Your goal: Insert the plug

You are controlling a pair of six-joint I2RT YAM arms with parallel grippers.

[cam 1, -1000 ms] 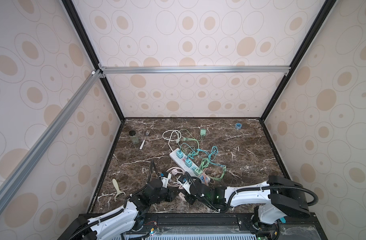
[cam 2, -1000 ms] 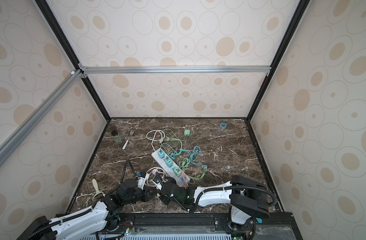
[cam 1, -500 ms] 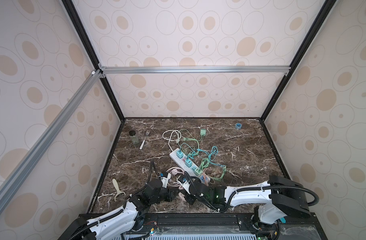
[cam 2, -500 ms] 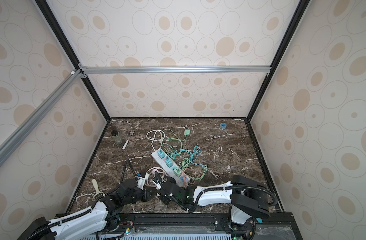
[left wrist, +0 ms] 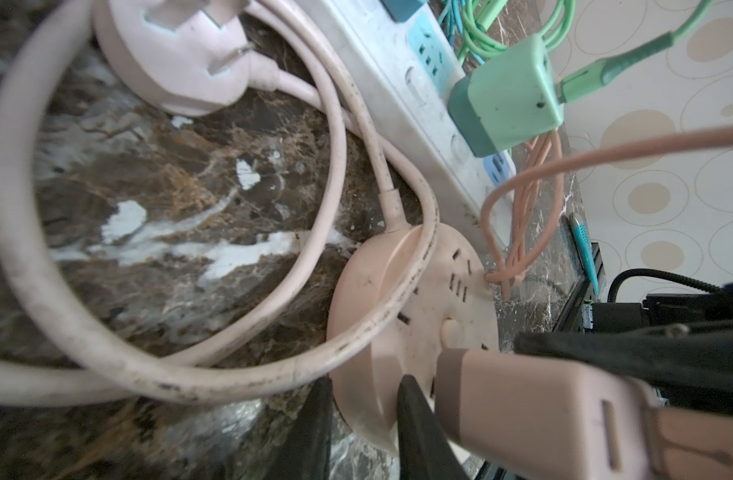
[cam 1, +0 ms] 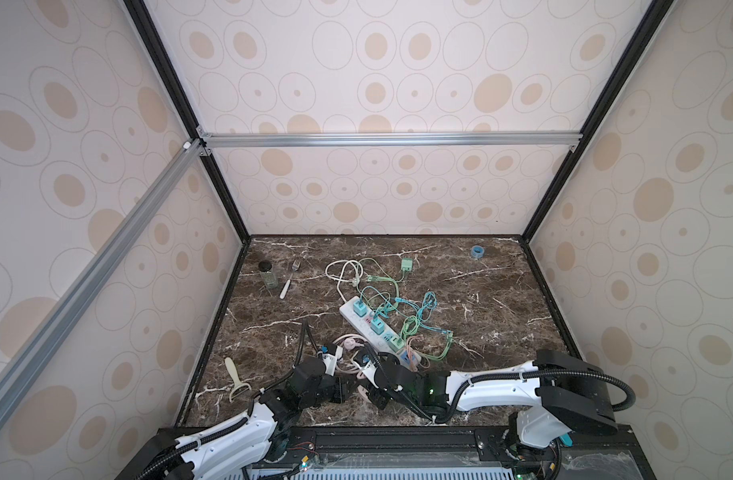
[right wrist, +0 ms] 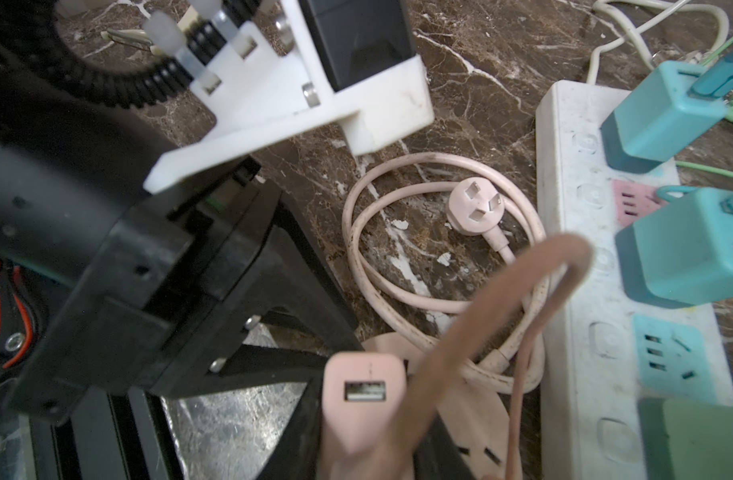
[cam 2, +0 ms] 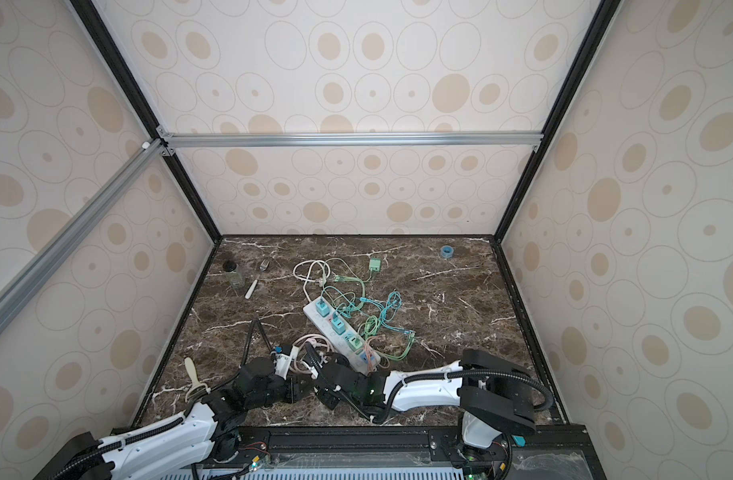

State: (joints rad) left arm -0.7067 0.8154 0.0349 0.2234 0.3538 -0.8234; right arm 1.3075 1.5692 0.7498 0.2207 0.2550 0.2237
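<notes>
While right gripper (right wrist: 367, 436) clamps charger (right wrist: 362, 374) and left gripper (left wrist: 365, 432) pinches socket (left wrist: 423, 307) (cord (left wrist: 232, 374) draped over it), prongs might snag.

Both arms, left arm (cam 1: 227, 436) and right arm (cam 1: 493, 382), pair white shells on the long links with black joint housings. Ribbed black conduit (right wrist: 119, 89) loops along each. A small green light (cam 1: 430, 391) glows on the right wrist. The left gripper (left wrist: 365, 380) has black tapered jaws; a white bracket (right wrist: 273, 95) with silver screws carries its camera.
</notes>
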